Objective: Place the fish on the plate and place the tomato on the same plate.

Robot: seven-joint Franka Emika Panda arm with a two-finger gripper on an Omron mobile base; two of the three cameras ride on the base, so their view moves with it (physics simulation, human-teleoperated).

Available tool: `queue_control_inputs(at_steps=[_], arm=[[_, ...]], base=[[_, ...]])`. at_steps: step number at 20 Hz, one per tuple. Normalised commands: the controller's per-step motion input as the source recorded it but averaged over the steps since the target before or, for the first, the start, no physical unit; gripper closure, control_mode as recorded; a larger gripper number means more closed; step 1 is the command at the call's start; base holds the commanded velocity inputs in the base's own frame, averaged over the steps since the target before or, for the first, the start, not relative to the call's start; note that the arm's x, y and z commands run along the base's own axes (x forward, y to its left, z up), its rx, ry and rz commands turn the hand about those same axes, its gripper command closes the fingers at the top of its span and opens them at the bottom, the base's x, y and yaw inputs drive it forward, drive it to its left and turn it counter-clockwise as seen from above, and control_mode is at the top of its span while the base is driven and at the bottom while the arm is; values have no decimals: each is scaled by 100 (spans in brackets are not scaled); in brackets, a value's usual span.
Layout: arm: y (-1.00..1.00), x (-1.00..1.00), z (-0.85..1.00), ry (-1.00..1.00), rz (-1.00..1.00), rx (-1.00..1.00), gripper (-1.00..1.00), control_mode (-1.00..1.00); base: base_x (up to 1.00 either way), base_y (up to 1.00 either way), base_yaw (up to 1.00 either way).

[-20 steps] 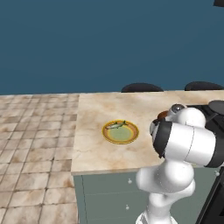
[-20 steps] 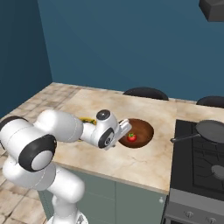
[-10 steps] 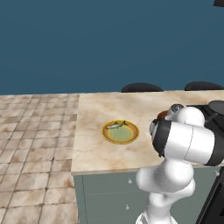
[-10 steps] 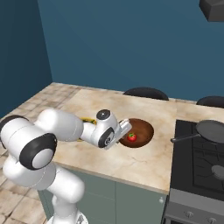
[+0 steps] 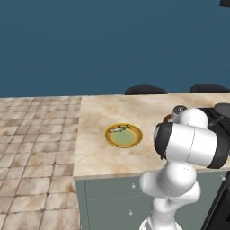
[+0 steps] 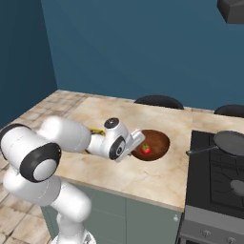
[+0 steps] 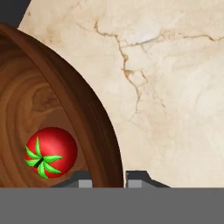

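The fish was seen lying on the plate, toward its far-left rim, so that half of the task was judged done. The plate sat on the marble bench, left of the arm.

The tomato was found inside the brown wooden bowl — resting on the bowl's floor near the wall, stem side facing the hand camera. In the right base view the tomato was placed near the middle of the bowl, with the end effector brought up just beside the bowl's near rim and angled in toward it.

In the hand view the two finger tips were seen straddling the bowl's rim, one inside and one outside, with the bowl's wall filling the gap between them — the end effector was gripping the bowl by its rim. This was judged a grasp of the bowl, to lift it with the tomato inside. No shift further into the bowl was judged necessary, since the rim stood between the fingers.

A frying pan was noted on the stove, well apart.
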Motion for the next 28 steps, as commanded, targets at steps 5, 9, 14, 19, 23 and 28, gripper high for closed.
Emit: queue_control_inputs(at_steps=[5, 9, 14, 19, 23, 28], arm=[[0, 14, 11, 16, -12, -16, 100, -100], [1, 23, 19, 3, -12, -16, 100, -100], [18, 9, 12, -4, -9, -10, 100, -100], [54, -1, 0, -25, -3, -7, 100, -100], [69, -28, 0, -40, 0, -5, 100, -100], [49, -35, 0, -18, 1, -1, 100, -100]], base=[[0, 0, 0], [0, 0, 0], [0, 0, 0], [0, 0, 0], [0, 0, 0], [0, 0, 0]])
